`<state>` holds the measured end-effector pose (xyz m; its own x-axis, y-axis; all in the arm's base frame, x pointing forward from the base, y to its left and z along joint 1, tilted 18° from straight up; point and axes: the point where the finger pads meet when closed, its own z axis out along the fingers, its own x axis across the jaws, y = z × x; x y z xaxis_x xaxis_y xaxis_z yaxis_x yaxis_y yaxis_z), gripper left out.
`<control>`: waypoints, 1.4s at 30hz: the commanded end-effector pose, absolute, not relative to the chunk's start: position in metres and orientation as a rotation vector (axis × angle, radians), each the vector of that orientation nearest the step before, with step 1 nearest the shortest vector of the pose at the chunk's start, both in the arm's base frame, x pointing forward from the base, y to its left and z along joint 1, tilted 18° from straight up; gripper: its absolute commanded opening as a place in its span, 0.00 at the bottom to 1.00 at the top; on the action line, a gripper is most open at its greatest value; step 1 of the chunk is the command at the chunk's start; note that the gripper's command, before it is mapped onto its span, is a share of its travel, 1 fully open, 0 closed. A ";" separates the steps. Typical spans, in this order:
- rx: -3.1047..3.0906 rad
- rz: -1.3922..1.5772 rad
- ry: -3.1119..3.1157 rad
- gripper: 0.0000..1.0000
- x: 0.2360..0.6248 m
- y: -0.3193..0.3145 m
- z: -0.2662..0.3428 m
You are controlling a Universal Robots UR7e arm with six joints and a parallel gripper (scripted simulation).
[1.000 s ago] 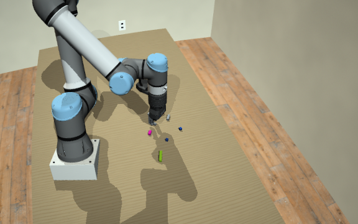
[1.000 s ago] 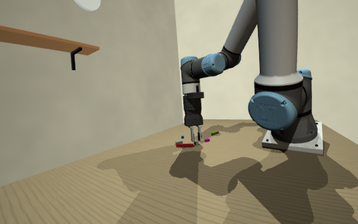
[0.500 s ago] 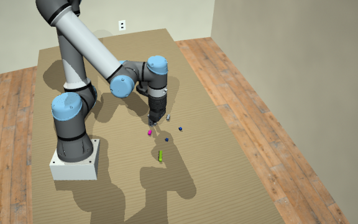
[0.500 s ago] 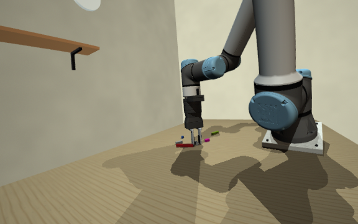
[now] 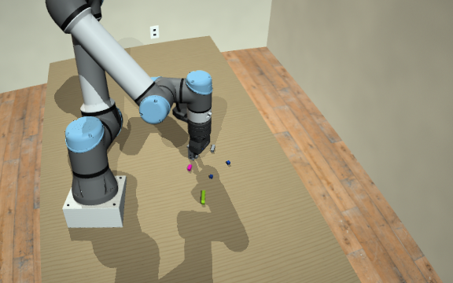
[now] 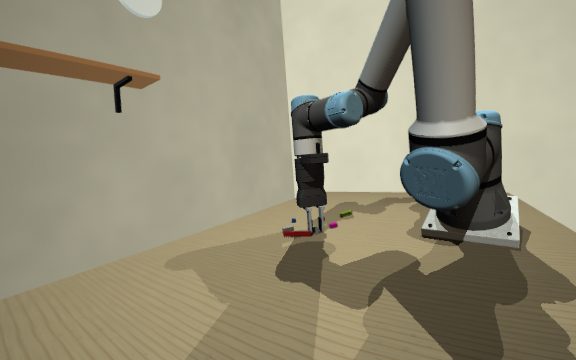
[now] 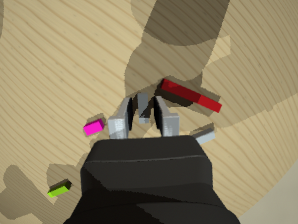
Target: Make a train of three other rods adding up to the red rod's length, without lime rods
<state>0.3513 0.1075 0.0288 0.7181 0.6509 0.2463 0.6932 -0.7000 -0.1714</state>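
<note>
Claw looks open, with the grey rod between its fingers, long axis parallel to the pads.

We can't make out the red rod in the top view; we take the dark wrist and gripper to stand in front of it. In the wrist view, the gripper's black body hides part of the light grey rod and runs off the bottom edge. We find the blue rod too small to read its ends in the exterior view.
</note>
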 end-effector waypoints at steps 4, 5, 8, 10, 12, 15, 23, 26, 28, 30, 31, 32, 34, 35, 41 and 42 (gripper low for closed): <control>-2.672 -0.243 -1.065 0.54 0.351 0.108 0.028; -2.672 -0.243 -1.065 0.54 0.351 0.108 0.028; -2.672 -0.243 -1.065 0.54 0.351 0.108 0.028; -2.672 -0.243 -1.065 0.54 0.351 0.108 0.028; -2.672 -0.243 -1.065 0.54 0.351 0.108 0.028; -2.672 -0.243 -1.065 0.54 0.351 0.108 0.028; -2.672 -0.243 -1.065 0.24 0.351 0.108 0.028; -2.672 -0.243 -1.065 0.24 0.351 0.108 0.028; -2.672 -0.243 -1.065 0.24 0.351 0.108 0.028; -2.672 -0.243 -1.065 0.24 0.351 0.108 0.028; -2.672 -0.243 -1.065 0.24 0.351 0.108 0.028; -2.672 -0.243 -1.065 0.24 0.351 0.108 0.028; -2.672 -0.243 -1.065 0.24 0.351 0.108 0.028; -2.672 -0.243 -1.065 0.24 0.351 0.108 0.028; -2.672 -0.243 -1.065 0.24 0.351 0.108 0.028; -2.672 -0.243 -1.065 0.24 0.351 0.108 0.028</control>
<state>0.3513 0.1075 0.0288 0.7181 0.6509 0.2463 0.6932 -0.7000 -0.1714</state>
